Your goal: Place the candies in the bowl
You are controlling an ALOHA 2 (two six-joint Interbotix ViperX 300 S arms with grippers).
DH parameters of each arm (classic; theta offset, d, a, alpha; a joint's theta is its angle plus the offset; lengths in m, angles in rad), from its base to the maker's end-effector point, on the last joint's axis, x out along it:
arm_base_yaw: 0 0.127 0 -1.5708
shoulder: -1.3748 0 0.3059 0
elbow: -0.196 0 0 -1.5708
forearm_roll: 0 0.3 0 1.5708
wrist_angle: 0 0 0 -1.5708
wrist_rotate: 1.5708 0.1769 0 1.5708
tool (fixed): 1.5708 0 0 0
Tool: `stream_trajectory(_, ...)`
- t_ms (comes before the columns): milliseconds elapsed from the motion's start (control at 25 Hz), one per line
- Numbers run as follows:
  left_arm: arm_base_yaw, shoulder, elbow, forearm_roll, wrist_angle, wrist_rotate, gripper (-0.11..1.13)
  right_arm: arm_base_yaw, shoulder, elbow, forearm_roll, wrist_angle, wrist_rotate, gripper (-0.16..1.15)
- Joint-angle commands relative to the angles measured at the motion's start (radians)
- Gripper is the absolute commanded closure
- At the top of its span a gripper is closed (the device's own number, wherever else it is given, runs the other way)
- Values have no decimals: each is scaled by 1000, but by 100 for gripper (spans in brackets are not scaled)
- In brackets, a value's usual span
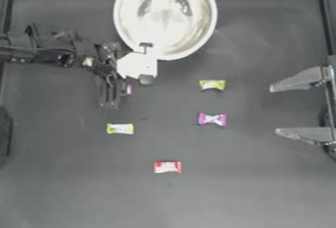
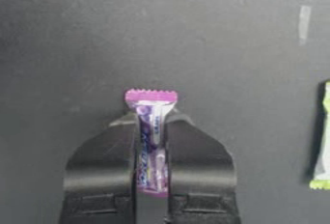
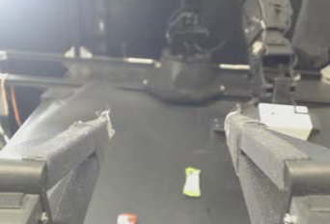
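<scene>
L gripper (image 2: 152, 170), just near of the shiny silver metal bowl (image 1: 164, 15), is clamped on a pink-purple twist-wrapped candy (image 2: 151, 141). Light, crinkly, prob slippery; mid-body grip looks best. R gripper (image 1: 289, 109) parked far right, jaws apart.

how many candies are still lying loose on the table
4: yellow-green candy right of the left gripper, pink-purple candy below it, another yellow-green candy lower left, red candy nearest the bottom. A fifth is gripped.

I have the dark table (image 1: 59, 187) under the top camera; the silver bowl (image 1: 164, 15) sits on it at the far edge, around the middle; four candies lie loose on the surface: a yellow-green one (image 1: 212, 85) right of centre, a pink-purple one (image 1: 212, 119) just below it, another yellow-green one (image 1: 120, 129) to the left, and the red one (image 1: 167, 167) nearest the front.
</scene>
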State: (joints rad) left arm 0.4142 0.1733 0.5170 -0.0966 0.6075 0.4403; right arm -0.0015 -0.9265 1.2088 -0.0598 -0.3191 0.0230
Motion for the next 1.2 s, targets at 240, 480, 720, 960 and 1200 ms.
stream_trajectory(240,-26,-110,-115,-20,48,46,66,2,11,-12,18,-3,0,-1)
stream_trajectory(480,-17,-175,-209,-15,25,97,66,2,11,-14,18,-2,0,-1)
stream_trajectory(720,75,-117,-314,-14,-20,153,66,2,11,-12,20,-2,0,-1)
stream_trajectory(960,170,11,-446,-8,-64,160,66,2,11,-11,26,-2,0,-1)
stream_trajectory(1200,210,120,-546,17,-58,158,66,2,11,-11,26,-2,-2,-1)
